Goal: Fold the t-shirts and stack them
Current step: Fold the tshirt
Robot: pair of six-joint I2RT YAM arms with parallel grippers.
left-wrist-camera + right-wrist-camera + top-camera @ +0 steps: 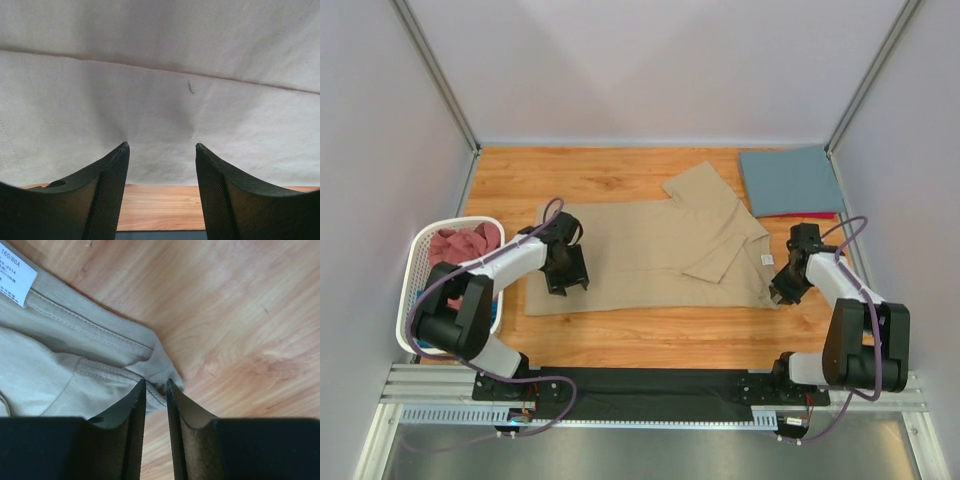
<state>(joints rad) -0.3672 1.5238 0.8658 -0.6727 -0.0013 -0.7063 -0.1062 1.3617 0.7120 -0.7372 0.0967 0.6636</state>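
Left fingers (102, 197) spread over tan t-shirt (640, 255), right fingers (129, 437) close-set (grip unclear), wooden table (620, 340)

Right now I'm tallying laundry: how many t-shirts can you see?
5: tan shirt spread mid-table; blue one folded far right, red one beneath it; pink one and a blue one bunched in the basket. More may hide there.

light: bright, even; shadows: soft, faint; focus: all views sharp

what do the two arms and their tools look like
Both arms are white links with black joints: left arm, right arm. A purple cable loops along each. The left tool and right tool have black tapered fingers.
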